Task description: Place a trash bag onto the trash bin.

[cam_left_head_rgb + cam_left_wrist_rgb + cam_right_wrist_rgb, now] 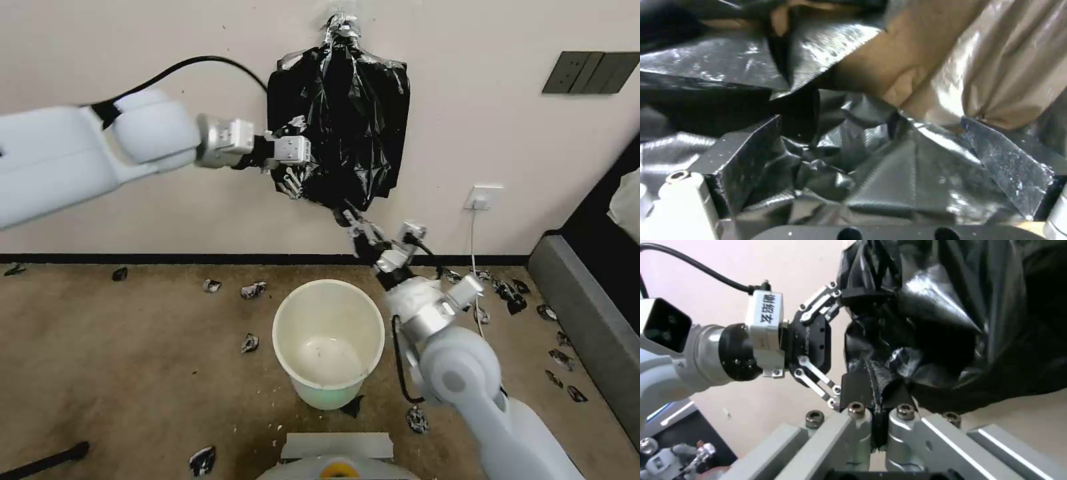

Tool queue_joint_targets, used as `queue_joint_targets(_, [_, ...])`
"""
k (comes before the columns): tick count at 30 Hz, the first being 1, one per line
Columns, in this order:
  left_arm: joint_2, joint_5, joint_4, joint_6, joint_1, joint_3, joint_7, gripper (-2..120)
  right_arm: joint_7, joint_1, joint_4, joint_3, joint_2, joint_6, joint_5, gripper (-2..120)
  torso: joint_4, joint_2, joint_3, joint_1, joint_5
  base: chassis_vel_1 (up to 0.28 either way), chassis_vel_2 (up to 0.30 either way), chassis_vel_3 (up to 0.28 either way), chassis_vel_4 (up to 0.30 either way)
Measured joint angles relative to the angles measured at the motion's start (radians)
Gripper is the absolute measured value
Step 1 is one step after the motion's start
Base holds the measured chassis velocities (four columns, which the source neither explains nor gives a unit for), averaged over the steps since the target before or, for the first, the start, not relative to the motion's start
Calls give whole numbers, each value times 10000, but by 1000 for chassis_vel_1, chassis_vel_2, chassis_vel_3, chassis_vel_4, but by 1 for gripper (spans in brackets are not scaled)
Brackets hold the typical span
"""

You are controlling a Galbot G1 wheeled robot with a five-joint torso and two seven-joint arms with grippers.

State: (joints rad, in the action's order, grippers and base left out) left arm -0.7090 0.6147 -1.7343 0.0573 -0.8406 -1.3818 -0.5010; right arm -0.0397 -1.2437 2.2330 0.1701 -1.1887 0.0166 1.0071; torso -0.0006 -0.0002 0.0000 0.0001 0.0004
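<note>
The trash bag (347,133) is crinkled glossy black plastic hanging against the wall from a taped hook, over a flatter bundle of black bags (283,90). My left gripper (310,157) is at the bag's left edge, open, with its fingers spread around a bulge of plastic (853,166). The right wrist view shows the same wide spread of the left gripper (858,340). My right gripper (348,219) reaches up from below and is shut on the bag's bottom fold (878,380). The cream-white trash bin (300,313) stands on the floor under the bag, with no liner in it.
Small black plastic scraps (253,289) lie scattered over the brown carpet around the bin. A wall socket (485,197) with a cable is to the right. A grey piece of furniture (587,313) lines the right side. My base (337,447) sits just before the bin.
</note>
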Motion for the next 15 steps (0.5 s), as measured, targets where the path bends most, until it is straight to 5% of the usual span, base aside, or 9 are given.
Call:
queue_joint_targets(8, [-197,-402,-22,509,-227,-175,-339,95,79,70,-38,-27,-6,-25,4,0,6,1,0,0,-6,0,0,0,0])
queue_joint_targets(15, [148,-395,-251,1070,-11,-203,-205,66,38,310,-46,-37,55,-30,39,0,7,0,0,-1,-5,0,0,0,0])
